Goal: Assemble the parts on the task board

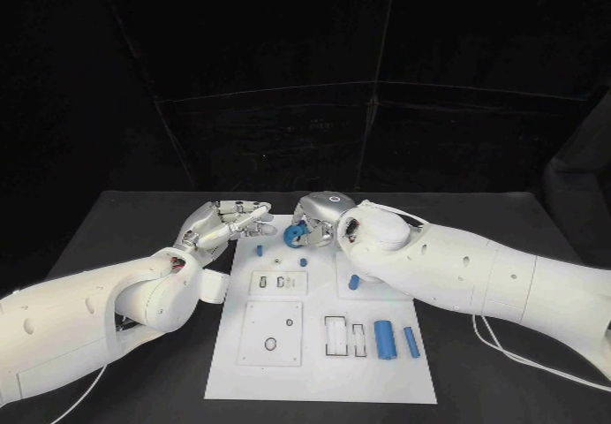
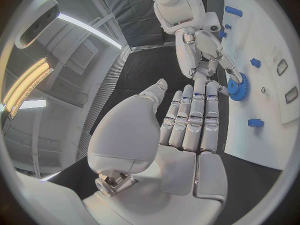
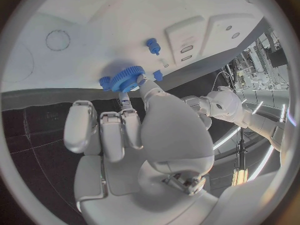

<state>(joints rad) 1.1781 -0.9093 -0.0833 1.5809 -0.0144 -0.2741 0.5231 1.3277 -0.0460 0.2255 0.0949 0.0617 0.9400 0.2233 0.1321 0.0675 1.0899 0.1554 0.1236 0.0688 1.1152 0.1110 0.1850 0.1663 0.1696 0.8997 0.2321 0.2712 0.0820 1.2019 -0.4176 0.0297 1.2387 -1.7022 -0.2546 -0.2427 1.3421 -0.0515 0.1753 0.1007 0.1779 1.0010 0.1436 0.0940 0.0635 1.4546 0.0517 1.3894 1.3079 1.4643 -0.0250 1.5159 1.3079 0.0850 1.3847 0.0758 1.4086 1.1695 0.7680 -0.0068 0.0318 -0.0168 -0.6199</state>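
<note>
The white task board [image 1: 319, 353] lies in the middle of the black table. Over its far end my right hand [image 1: 321, 219] pinches a blue gear [image 1: 296, 234] between thumb and fingertip; the right wrist view shows the gear [image 3: 125, 78] just above the board [image 3: 94, 15], in front of the right hand [image 3: 144, 130]. My left hand [image 1: 227, 221] hovers at the board's far left corner, holding nothing. In the left wrist view the left hand [image 2: 187, 130] has its fingers stretched out straight, their tips close beside the gear [image 2: 238, 86] and the right hand [image 2: 206, 50].
Small blue pegs [image 1: 260, 250] [image 1: 303, 261] stand near the board's far end, and another blue piece [image 1: 354, 283] lies toward its right side. Two blue cylinders [image 1: 385, 339] [image 1: 411, 342] lie at the near right, beside a rectangular recess [image 1: 336, 336].
</note>
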